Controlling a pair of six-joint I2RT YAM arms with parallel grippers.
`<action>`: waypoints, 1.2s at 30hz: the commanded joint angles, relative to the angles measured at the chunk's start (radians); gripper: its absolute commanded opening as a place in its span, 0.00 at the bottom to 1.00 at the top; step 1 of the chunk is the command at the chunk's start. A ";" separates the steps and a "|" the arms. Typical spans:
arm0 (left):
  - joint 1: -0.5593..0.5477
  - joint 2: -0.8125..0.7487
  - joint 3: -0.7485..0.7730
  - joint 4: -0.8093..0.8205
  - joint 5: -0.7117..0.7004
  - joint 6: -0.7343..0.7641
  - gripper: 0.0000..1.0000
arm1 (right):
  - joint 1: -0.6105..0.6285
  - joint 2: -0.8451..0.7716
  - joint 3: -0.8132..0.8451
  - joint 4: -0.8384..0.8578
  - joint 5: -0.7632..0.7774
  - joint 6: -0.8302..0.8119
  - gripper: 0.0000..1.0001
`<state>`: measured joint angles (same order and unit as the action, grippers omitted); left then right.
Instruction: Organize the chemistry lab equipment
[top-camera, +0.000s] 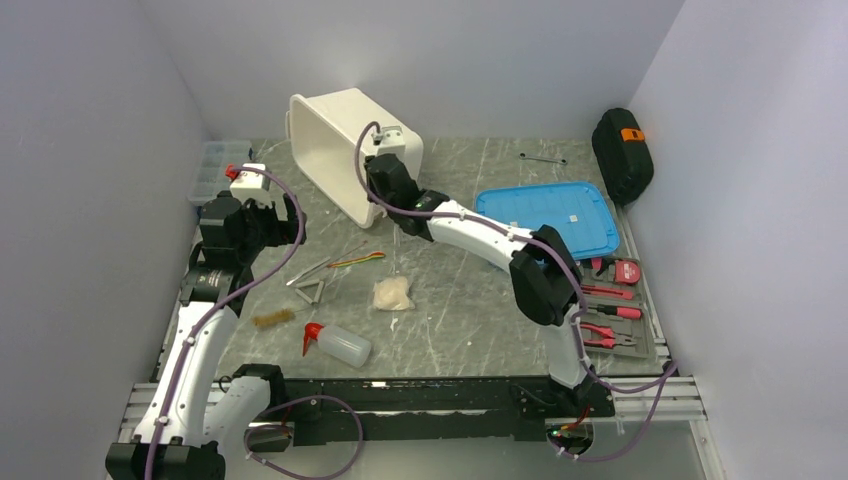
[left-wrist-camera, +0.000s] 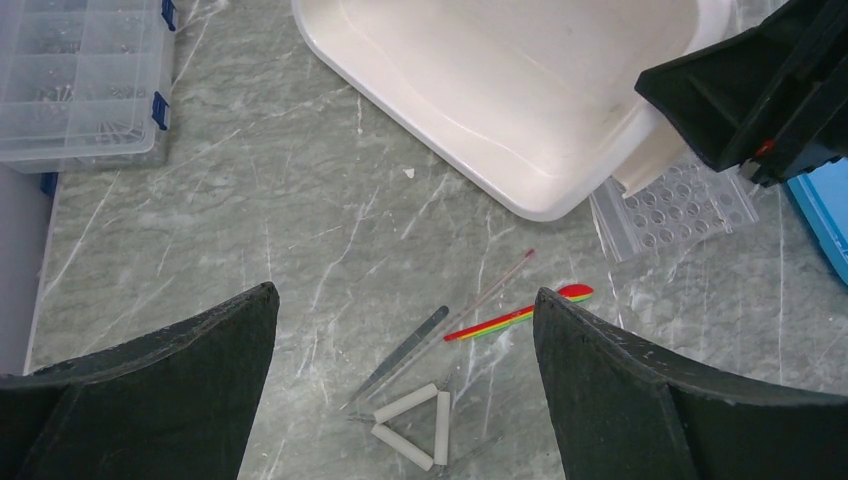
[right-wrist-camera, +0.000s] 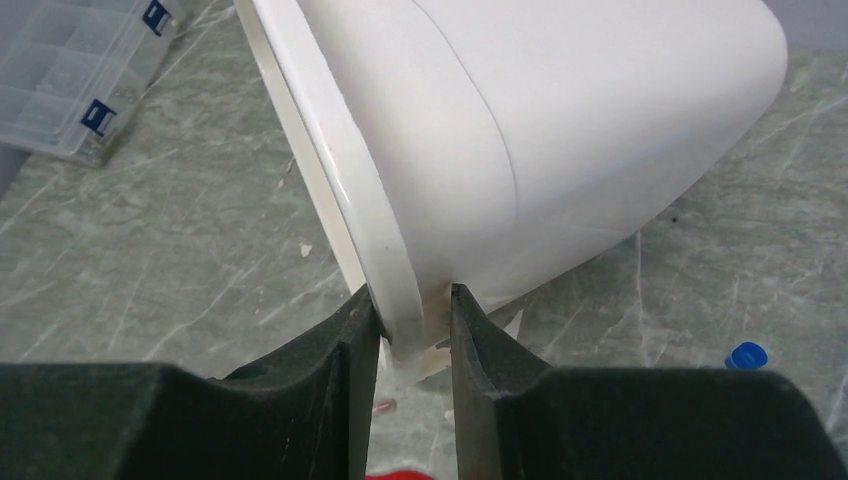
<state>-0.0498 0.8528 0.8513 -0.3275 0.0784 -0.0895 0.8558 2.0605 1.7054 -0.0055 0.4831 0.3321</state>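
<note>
White bin (right-wrist-camera: 560, 130) rim pinched in right jaws, partly hiding tube rack (left-wrist-camera: 680, 210); left jaws wide.

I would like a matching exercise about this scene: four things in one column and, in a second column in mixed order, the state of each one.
Things:
1. white bin
2. squeeze bottle
3. left gripper
4. blue lid

States:
A. lying on its side
B. open, holding nothing
C. tilted, its rim pinched by the right gripper
D. lying flat

Pairs: 1-C, 2-A, 3-B, 4-D
</note>
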 joint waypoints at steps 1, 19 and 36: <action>-0.005 -0.018 0.033 0.002 -0.023 0.011 0.99 | -0.065 -0.120 0.047 -0.041 -0.205 0.139 0.00; -0.006 -0.016 0.027 0.001 -0.051 0.002 0.99 | -0.320 -0.197 -0.080 -0.021 -0.725 0.444 0.00; -0.029 -0.018 0.026 -0.003 -0.075 0.023 0.99 | -0.436 -0.145 -0.094 -0.036 -0.750 0.630 0.00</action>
<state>-0.0696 0.8524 0.8513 -0.3428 0.0135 -0.0887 0.4297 1.9263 1.6081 -0.0784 -0.2634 0.9085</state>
